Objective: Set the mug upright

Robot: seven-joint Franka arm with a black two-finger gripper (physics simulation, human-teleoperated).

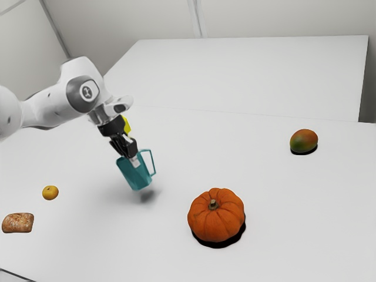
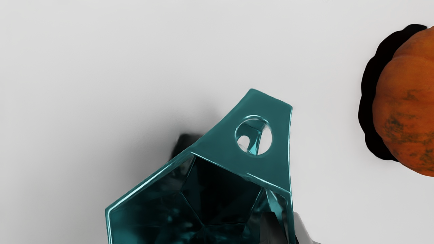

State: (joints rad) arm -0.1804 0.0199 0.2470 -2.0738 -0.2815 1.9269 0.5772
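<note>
In the exterior view my gripper (image 1: 135, 160) is at the rim of the teal mug (image 1: 136, 176), shut on its wall. The mug hangs tilted just over the table, its base angled toward the exterior view's right and a shadow under it. Its handle faces the exterior view's right. From the wrist camera, the mug (image 2: 268, 166) opens toward my hand. There my gripper (image 2: 288, 227) has a dark finger (image 2: 271, 228) inside the wall and a grey finger (image 2: 302, 228) outside it. The rest of the fingers is cut off by the frame's edge.
An orange pumpkin (image 1: 216, 216) stands on the table (image 1: 170, 258) near the mug, toward the exterior view's right. Farther off is a mango (image 1: 304, 141). A small yellow-orange fruit (image 1: 50, 192) and a bread piece (image 1: 17, 222) lie at the exterior view's left.
</note>
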